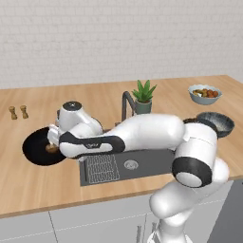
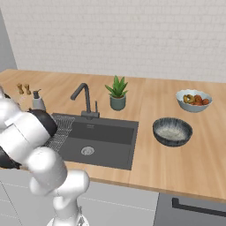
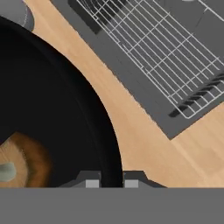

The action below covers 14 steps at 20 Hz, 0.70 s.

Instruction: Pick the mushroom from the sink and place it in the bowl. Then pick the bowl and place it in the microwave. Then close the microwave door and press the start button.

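A: Where's the tiny tan-brown mushroom (image 3: 19, 159) now?

B: Already lying inside the glossy black round shallow bowl (image 1: 35, 147), which sits on the wooden desk (image 1: 28, 185) just left of the dark grey rectangular sink (image 2: 99, 141). So the first step looks done, and the bowl pickup is in hand.

A: And the gripper (image 3: 111, 183)?

B: In the hand view its two fingertips (image 3: 92, 183) sit either side of the bowl's rim, drawn close together and apparently clamped on that rim. The wire rack (image 3: 166, 61) lies beyond.

A: What does the next move call for?

B: I'd judge a level lift, so the mushroom stays in, then a carry to the microwave. A thin rim pinch could slip if the bowl tilts.
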### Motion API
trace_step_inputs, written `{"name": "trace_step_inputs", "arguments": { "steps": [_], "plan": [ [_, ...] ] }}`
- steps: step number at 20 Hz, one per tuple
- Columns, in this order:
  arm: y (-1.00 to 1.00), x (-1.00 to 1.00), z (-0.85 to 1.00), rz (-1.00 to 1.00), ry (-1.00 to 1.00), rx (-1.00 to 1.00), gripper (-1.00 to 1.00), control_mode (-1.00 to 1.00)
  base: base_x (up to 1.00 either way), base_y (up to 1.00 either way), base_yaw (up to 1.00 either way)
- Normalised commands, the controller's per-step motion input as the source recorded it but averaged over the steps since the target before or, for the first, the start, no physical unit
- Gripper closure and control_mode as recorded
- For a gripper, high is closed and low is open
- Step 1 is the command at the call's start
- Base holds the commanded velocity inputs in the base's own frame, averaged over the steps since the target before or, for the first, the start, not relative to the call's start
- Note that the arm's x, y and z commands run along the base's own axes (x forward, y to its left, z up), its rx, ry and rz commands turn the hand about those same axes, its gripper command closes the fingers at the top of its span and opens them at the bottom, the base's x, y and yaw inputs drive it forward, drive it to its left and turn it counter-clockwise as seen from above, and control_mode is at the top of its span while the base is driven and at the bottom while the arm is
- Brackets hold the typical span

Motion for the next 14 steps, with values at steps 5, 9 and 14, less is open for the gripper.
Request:
{"name": "trace_step_inputs", "arguments": {
  "steps": [5, 9, 14],
  "plan": [
    [-0.6, -0.33, 0.9, -0.23, 0.01, 0.0, 1.0, -1.0, 0.0, 0.0, 0.0],
    [-0.79, -0.24, 0.7, -0.26, 0.06, 0.0, 1.0, -1.0, 0.0, 0.0, 0.0],
    [-0.84, -0.22, 0.66, -0.25, 0.02, 0.0, 1.0, -1.0, 0.0, 0.0, 0.0]
  ]
}}
